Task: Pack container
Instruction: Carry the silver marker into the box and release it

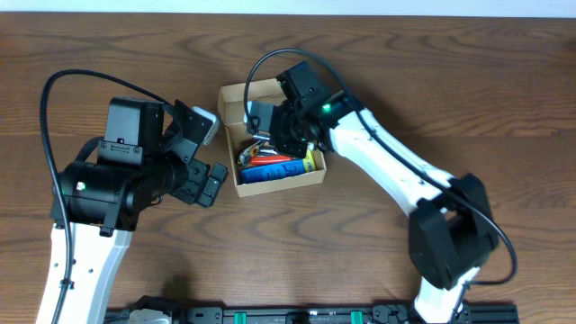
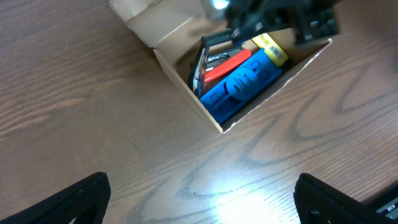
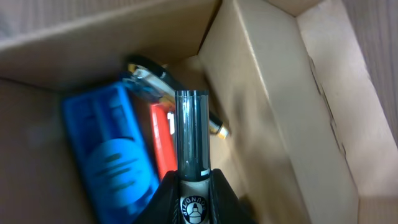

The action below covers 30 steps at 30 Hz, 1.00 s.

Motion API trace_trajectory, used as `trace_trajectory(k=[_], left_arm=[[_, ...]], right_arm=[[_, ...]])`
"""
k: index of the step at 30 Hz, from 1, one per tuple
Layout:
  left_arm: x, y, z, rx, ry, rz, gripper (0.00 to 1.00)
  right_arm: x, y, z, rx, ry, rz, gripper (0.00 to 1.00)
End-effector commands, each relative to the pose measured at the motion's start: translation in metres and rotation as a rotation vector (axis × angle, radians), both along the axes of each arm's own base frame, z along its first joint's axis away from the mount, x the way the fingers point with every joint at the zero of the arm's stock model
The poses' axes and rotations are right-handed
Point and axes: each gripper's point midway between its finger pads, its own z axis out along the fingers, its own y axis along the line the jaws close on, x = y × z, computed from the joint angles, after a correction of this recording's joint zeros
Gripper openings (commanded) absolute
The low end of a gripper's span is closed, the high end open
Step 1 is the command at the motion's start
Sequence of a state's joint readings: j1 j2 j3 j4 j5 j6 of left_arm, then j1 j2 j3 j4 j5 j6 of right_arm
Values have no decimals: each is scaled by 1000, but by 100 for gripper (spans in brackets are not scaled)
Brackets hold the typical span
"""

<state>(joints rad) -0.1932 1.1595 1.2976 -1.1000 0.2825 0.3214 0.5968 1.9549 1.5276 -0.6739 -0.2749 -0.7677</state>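
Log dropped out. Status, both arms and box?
Left fingers open, empty. Right fingers shut on pen over open cardboard box. Blue item, red item inside.

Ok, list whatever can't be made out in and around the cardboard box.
Overhead: the right gripper covers much of the inside of the container.
Right wrist: markings on the blue item are blurred; the lower end of the pen sits hidden between the fingers.
Left wrist: the blurred right gripper hides the container's far end.

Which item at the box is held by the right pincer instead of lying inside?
The dark grey pen, clamped in the right pincer over the container; the blue item and red item lie loose inside.
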Motion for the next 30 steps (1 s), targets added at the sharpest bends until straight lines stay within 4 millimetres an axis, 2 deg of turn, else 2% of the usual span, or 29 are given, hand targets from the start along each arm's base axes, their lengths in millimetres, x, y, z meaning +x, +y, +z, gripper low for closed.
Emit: trace_trajectory(k=[1,5,10,16,23,26,27,30], left_arm=[[1,0,4,-1,-8,-10,95],[1,0,4,-1,-8,-10,95],[1,0,4,-1,-8,-10,95],[1,0,4,-1,-8,-10,95],[1,0,4,-1,-8,-10,95],[1,0,4,-1,-9,-10,95],[1,0,4,-1,-8,-10,95],[1,0,4,-1,-8,-10,95]], right_arm=[[6,9,-17,-31,-76,146,1],[14,14,-21,-32,-139,210,1],[14,16,-24,-43,-165,263,1],[-1,32,-20,23,-134,314,1],[-9,41,-21,22,-135,339,1],[-9,41,-21,23,-133,335,30],[-9,41,-21,25,-129,327,35],[-7,40,-20,19,-124,293,40]])
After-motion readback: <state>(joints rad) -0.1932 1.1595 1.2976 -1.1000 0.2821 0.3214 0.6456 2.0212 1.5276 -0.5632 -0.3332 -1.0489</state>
